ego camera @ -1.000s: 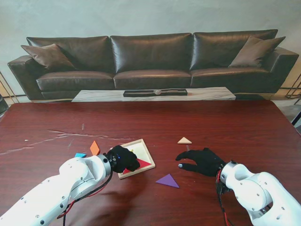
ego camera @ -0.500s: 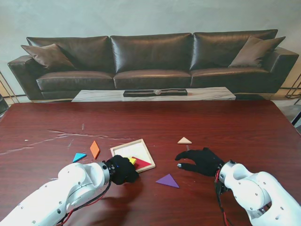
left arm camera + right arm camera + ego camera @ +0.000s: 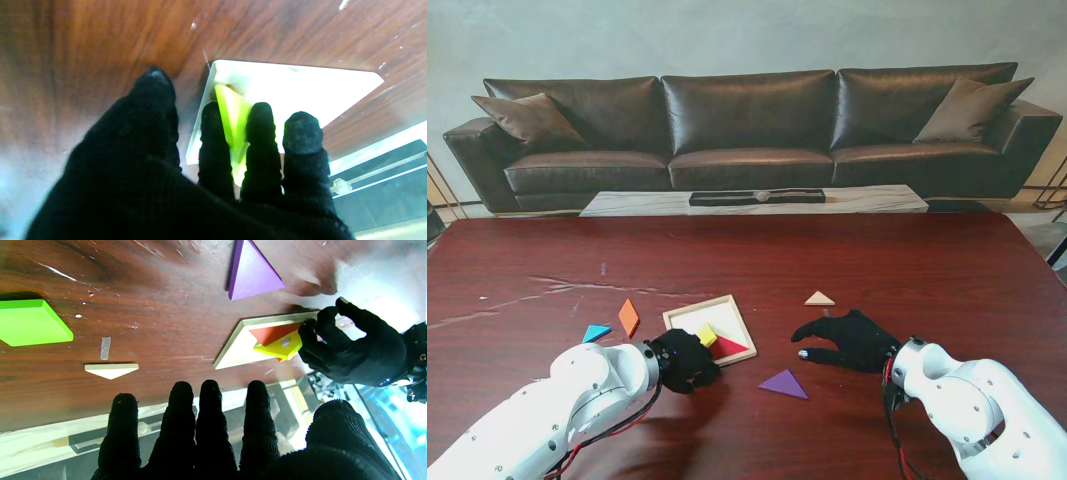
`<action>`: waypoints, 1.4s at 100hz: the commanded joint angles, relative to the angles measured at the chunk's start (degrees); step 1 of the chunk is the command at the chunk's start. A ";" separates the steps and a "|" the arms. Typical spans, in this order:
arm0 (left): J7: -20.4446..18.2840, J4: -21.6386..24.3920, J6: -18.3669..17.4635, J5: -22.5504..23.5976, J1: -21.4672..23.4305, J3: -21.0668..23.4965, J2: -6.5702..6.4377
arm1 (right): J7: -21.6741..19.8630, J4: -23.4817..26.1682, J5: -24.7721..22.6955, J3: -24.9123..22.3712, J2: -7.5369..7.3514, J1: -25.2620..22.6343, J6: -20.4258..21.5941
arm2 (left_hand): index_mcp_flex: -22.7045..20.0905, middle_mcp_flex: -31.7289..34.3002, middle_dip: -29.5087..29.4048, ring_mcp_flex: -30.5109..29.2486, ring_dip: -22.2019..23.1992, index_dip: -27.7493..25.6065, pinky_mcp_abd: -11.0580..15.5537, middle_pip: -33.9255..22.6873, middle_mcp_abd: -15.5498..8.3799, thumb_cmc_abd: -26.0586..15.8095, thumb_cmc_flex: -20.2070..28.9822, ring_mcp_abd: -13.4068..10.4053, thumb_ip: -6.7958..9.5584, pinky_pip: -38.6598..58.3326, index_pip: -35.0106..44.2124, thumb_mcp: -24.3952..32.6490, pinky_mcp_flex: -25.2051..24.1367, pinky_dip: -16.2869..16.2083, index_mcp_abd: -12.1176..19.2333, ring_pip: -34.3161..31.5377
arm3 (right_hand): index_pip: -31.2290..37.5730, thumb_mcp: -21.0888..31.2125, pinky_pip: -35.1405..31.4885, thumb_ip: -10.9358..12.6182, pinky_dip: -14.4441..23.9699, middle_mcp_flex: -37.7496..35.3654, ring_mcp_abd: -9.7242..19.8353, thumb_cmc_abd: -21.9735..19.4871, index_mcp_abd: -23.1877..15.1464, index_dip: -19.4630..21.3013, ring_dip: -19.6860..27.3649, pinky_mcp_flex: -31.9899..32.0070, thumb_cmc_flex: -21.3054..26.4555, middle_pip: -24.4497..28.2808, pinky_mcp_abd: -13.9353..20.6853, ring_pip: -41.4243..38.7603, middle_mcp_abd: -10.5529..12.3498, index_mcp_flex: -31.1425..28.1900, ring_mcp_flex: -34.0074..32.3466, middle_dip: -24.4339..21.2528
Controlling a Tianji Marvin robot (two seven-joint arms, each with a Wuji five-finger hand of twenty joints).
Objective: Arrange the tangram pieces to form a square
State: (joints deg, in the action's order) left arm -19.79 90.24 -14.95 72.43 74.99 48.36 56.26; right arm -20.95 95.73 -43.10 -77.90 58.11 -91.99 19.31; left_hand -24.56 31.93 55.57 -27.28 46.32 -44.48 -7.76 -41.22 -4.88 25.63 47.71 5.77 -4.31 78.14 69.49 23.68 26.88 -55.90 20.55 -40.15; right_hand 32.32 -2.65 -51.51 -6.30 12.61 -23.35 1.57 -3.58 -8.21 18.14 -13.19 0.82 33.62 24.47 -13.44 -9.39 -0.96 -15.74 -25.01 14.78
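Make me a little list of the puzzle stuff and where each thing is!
tray: wooden tray, middle of the table
in tray: yellow piece and red piece, at its near corner
left hand: left hand, fingers on the yellow piece
right hand: right hand, open, holding nothing
loose pieces: purple triangle, cream triangle, orange piece, blue triangle

Living rm: leather sofa (image 3: 747,130) w/ cushions, low coffee table (image 3: 627,204).

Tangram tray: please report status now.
Left robot hand fingers on yellow piece in tray. Right robot hand open, hovering. Purple triangle outside the tray.
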 commanded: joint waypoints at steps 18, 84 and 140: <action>-1.23 -0.51 -0.08 -2.44 -1.18 -0.47 -0.25 | -0.80 0.69 -1.08 0.22 -0.24 -0.77 -2.13 | -6.40 -4.44 -6.19 1.69 -1.89 20.23 -5.15 6.16 1.72 -0.90 0.51 3.11 2.17 -4.98 -17.37 -1.15 -3.03 -1.29 -8.18 4.72 | -0.31 0.06 0.20 1.40 -1.43 1.30 0.88 -0.99 -0.78 0.51 0.52 0.81 -1.22 -0.41 -0.15 0.02 1.01 1.70 0.59 -0.47; 11.23 -1.59 3.54 1.23 -0.11 0.18 0.73 | -1.79 0.69 -1.46 -0.11 -0.32 -1.03 -3.83 | -2.70 -19.63 -13.30 5.55 -3.37 21.17 -5.99 12.66 7.57 -8.18 -2.47 1.26 1.10 -11.83 -28.66 0.37 -7.22 0.99 -13.15 6.02 | -0.46 -0.23 -0.13 1.35 -1.57 1.12 -0.58 -1.13 -0.64 0.68 0.36 1.04 -0.94 -0.55 -0.51 0.34 1.57 1.58 0.80 -0.55; 7.83 -6.13 9.01 1.28 -3.60 -3.26 0.49 | -1.84 0.67 -1.03 -0.05 -0.32 -1.17 -3.76 | 4.10 -26.34 -17.31 22.54 -8.85 23.12 -6.24 36.89 13.28 -20.93 -2.06 2.00 4.12 -31.02 -41.99 -13.93 -23.76 8.87 -17.64 15.45 | -0.51 -0.26 -0.20 1.36 -1.67 1.35 -0.64 -1.30 -0.82 0.82 0.26 1.05 -1.06 -0.43 -0.42 0.38 0.86 1.49 0.83 -0.49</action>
State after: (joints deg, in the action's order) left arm -12.23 85.00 -6.24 73.76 71.28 45.13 56.85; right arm -22.64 96.19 -44.04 -78.20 57.95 -92.80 15.59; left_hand -19.97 7.61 38.68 -6.04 37.49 -21.26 -12.94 -5.27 6.57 6.37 44.98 7.62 -3.24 47.50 27.43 10.90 3.66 -47.75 3.24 -25.74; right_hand 32.31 -2.65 -51.49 -6.30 12.00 -23.35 1.44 -3.58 -8.21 18.14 -13.19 0.82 33.62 24.47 -13.44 -9.53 -0.29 -15.74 -25.01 14.72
